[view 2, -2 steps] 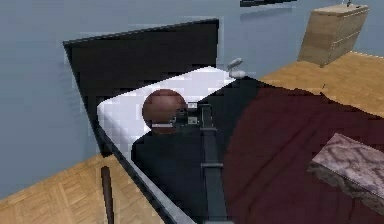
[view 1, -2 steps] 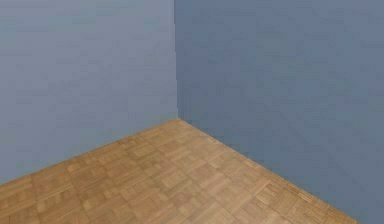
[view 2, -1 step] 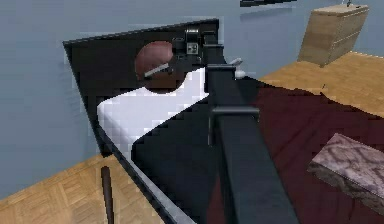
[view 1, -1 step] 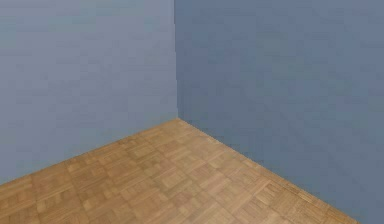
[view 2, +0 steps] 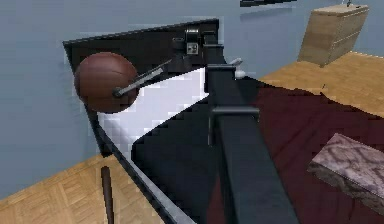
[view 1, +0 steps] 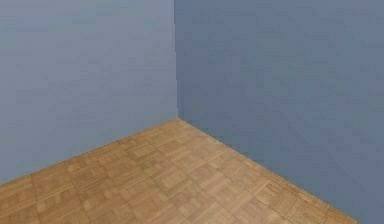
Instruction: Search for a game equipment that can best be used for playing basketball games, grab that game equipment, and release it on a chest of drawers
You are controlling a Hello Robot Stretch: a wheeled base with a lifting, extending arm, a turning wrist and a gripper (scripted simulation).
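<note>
Basketball point(view 2: 105, 82) by headboard point(view 2: 120, 40), bat point(view 2: 106, 190) on floor point(view 2: 50, 195)

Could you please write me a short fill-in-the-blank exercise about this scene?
The claw holds a round, reddish-brown ____. The arm reaches over a ____ with white bedding. The forward view's two walls are ____.
Missing words: ball; bed; blue.

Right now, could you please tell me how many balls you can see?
1. A brown basketball at the arm side view's left, at the fingers, in front of the headboard. Others may lie hidden behind the bed.
</note>
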